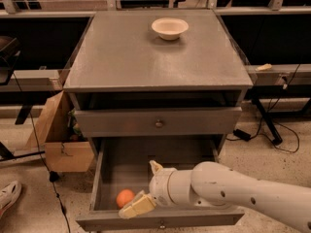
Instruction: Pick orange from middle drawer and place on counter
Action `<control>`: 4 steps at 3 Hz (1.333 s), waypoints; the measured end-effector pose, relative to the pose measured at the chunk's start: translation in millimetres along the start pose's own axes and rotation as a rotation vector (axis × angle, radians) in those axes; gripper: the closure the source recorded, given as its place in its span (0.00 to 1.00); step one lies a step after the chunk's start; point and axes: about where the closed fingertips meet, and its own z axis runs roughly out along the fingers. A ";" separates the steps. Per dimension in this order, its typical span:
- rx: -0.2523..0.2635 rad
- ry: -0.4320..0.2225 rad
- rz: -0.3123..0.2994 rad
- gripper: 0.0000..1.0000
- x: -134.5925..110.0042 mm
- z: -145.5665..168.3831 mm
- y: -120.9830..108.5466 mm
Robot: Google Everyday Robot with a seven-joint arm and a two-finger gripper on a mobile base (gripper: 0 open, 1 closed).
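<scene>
The claw hangs inside the open middle drawer, its fingers spread wide and holding nothing. The orange lies just beside it, front left. This looks like the reach; next it must straddle the fruit, close, and lift to the counter.

Smooth, thick white arm dotted with small dark screws, ending in a rounded white wrist. Its gripper, inside the middle drawer, has cream-yellow fingers.
</scene>
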 end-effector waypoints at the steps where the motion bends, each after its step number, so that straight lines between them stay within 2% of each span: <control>1: 0.115 -0.016 0.009 0.00 16.7 -0.6 -44.9; 2: 0.178 -0.062 0.011 0.00 49.5 8.8 -106.0; 3: 0.166 -0.119 -0.004 0.00 76.7 31.4 -150.4; 4: 0.052 -0.118 -0.055 0.00 94.2 70.2 -168.9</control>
